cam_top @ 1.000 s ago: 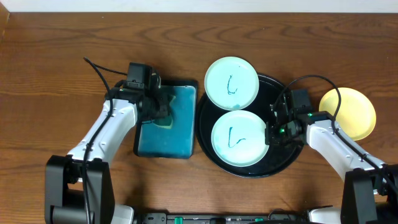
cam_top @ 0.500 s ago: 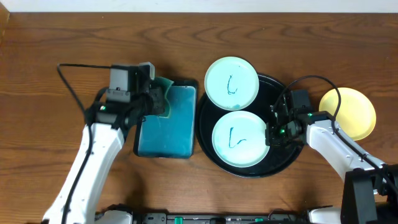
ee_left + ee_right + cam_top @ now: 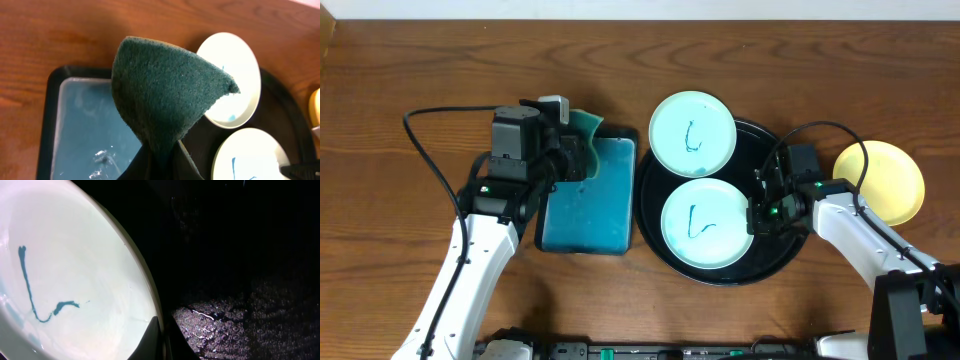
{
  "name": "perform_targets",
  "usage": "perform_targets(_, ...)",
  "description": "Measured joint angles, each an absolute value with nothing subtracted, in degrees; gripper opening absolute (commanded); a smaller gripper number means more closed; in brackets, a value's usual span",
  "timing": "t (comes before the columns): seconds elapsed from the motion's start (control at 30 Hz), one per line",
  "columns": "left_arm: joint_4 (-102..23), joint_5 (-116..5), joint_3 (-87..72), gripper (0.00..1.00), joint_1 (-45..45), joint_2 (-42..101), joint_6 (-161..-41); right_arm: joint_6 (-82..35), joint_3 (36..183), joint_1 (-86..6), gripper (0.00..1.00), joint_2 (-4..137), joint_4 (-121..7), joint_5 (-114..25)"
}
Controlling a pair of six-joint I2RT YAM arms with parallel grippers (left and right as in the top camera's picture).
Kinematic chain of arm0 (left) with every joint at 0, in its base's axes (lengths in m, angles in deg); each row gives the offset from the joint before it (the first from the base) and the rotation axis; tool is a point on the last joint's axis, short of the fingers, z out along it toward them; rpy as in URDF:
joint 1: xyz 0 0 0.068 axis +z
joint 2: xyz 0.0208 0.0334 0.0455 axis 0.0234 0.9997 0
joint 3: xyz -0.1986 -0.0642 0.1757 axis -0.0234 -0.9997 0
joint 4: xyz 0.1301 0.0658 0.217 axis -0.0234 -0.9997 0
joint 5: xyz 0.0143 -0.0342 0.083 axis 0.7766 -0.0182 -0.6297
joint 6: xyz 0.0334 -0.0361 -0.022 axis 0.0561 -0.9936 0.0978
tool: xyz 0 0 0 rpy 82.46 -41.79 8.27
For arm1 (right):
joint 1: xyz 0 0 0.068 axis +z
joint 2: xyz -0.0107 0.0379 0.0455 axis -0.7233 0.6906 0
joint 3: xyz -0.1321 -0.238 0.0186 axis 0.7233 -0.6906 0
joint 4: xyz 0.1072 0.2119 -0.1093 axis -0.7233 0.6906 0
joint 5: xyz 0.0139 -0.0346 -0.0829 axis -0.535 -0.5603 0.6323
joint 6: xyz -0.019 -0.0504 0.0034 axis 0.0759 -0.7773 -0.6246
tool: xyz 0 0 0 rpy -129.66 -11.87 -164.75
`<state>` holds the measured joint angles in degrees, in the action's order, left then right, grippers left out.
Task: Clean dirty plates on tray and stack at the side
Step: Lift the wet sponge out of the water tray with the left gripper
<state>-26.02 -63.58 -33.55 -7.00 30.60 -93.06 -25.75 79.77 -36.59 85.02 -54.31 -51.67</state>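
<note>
Two mint-white plates with teal scribbles are at the round black tray (image 3: 775, 262): the near plate (image 3: 705, 223) lies inside it, the far plate (image 3: 692, 133) rests on its far-left rim. A yellow plate (image 3: 885, 180) lies on the table right of the tray. My right gripper (image 3: 754, 217) is shut on the near plate's right rim (image 3: 145, 287). My left gripper (image 3: 575, 160) is shut on a green scouring sponge (image 3: 165, 95), held above the far edge of the rectangular tray of blue water (image 3: 588, 200).
The rectangular black tray with blue liquid (image 3: 85, 135) sits just left of the round tray. Cables loop from both arms. Wooden table surrounds everything; its far edge runs along the top of the overhead view.
My left arm has lifted the sponge out of the blue water and turned toward the plates. The right arm and plates have not moved.
</note>
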Motion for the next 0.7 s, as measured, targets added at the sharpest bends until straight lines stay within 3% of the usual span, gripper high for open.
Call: perform_targets(0.7,-18.88,-50.32,-33.55,0.08,-6.76,30.58,-91.99,-25.75,79.77,-36.59,0.01,85.04,-54.07,-51.67)
